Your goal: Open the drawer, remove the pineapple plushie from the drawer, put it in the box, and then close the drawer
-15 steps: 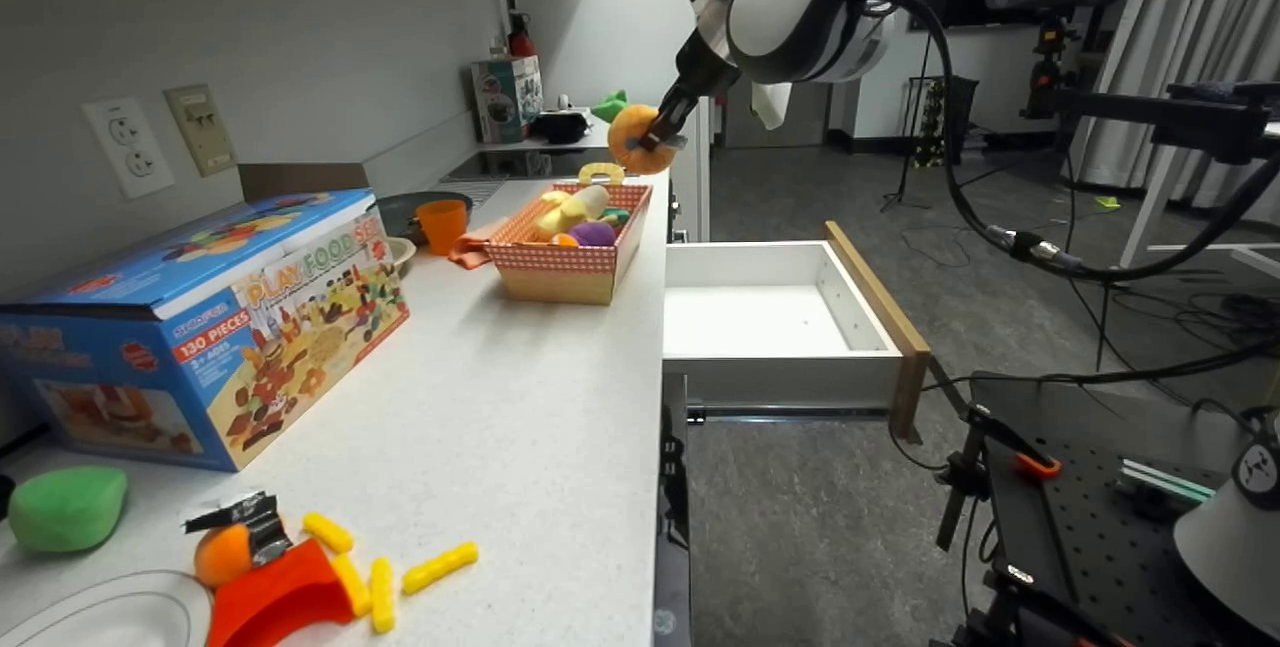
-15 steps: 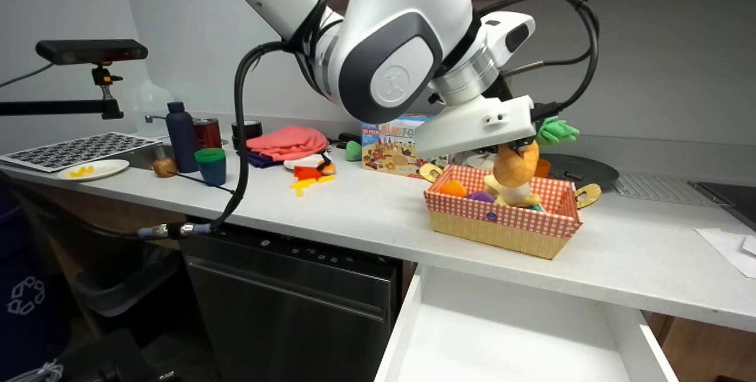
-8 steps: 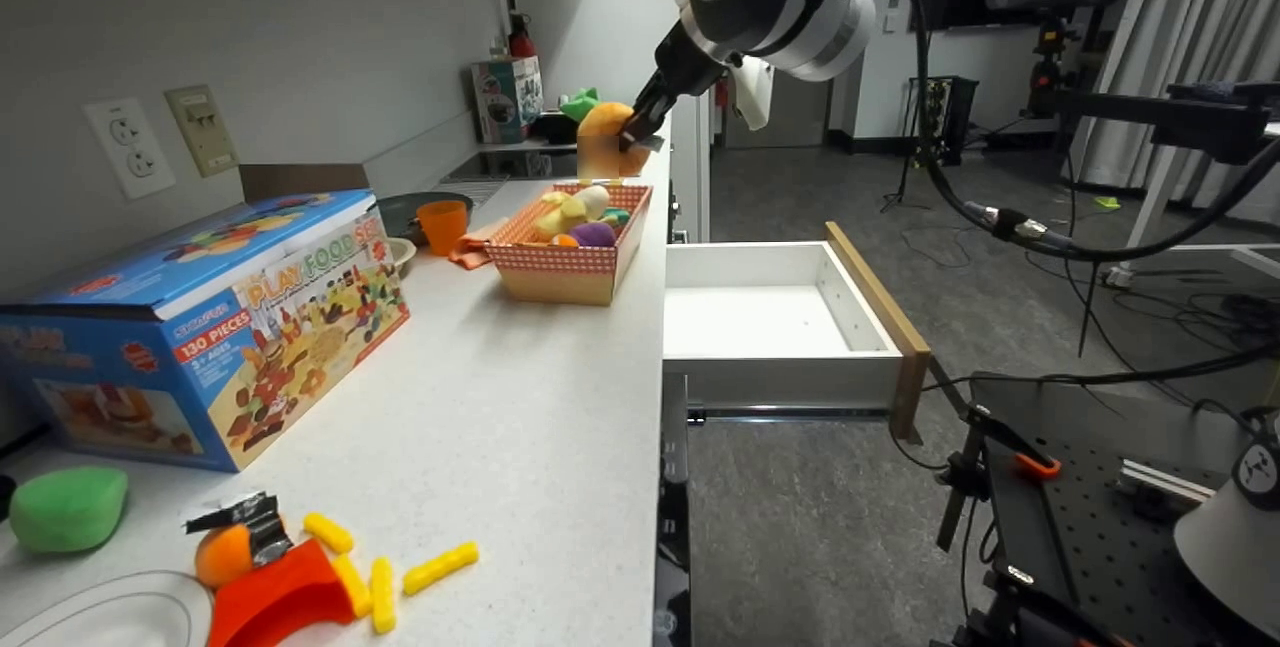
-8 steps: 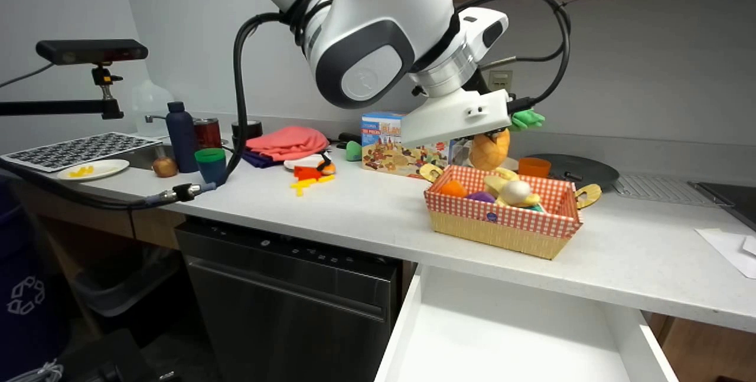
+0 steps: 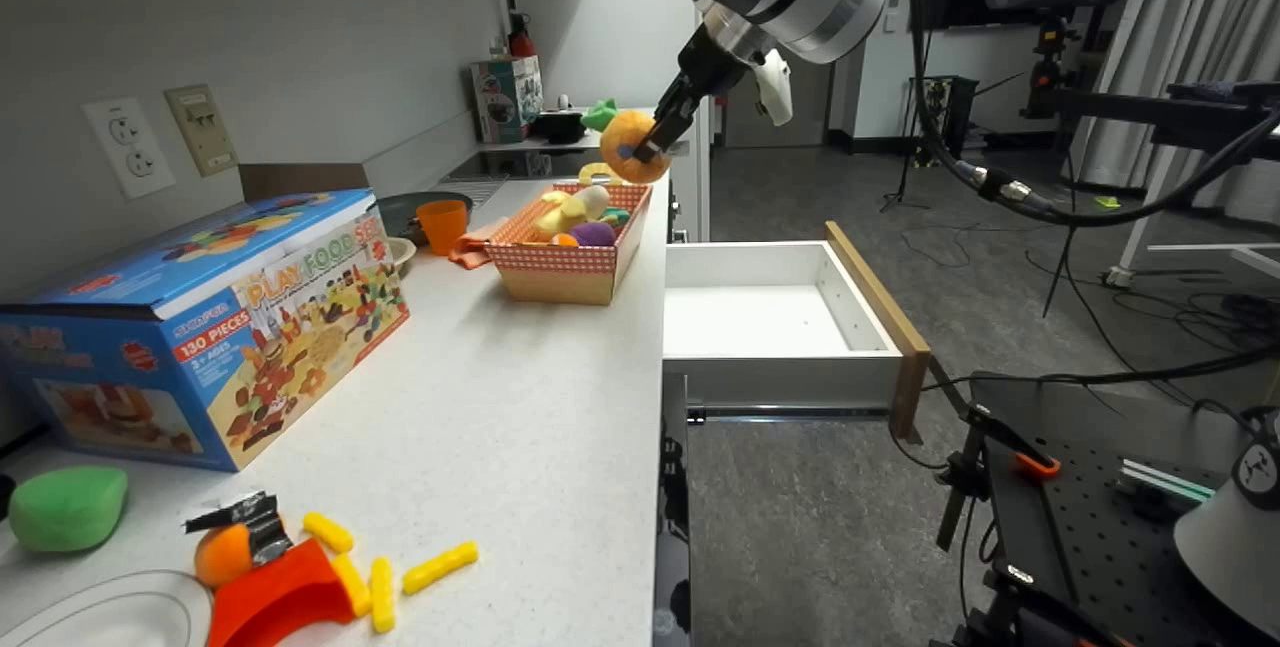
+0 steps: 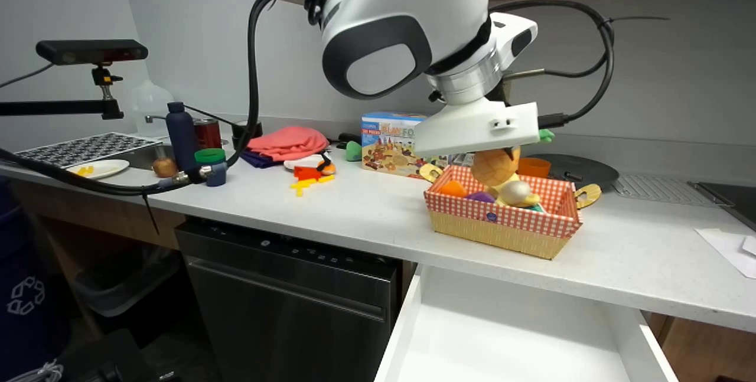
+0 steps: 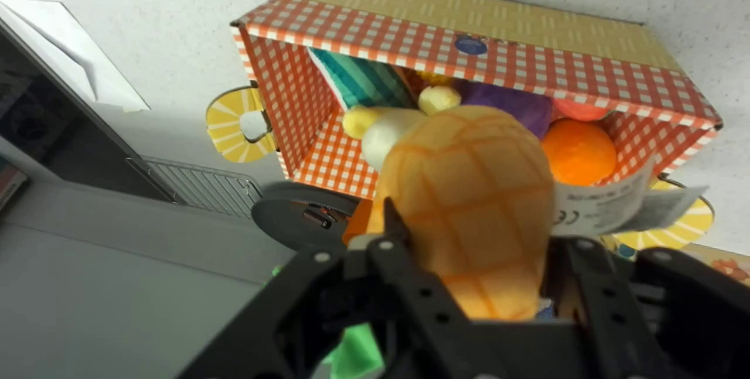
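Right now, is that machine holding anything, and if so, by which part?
Yes: the claw has the pineapple by its orange body, squeezed from both sides; its green leaves stick out free.

Plushie [image 7: 469, 209] matt cloth (tag [image 7: 592, 208] smooth), box [image 6: 499, 234] cardboard-like, drawer [image 5: 755, 312] smooth

"Pineapple plushie [image 7: 469, 209]?"
"Orange, cross-hatched, green top. Held tilted above the box [image 6: 499, 233]."
"Box?"
"Open-topped, red gingham over tan. Upright on bench [image 6: 638, 240]."
"Drawer [image 6: 520, 335]?"
"White inside, open, under bench."
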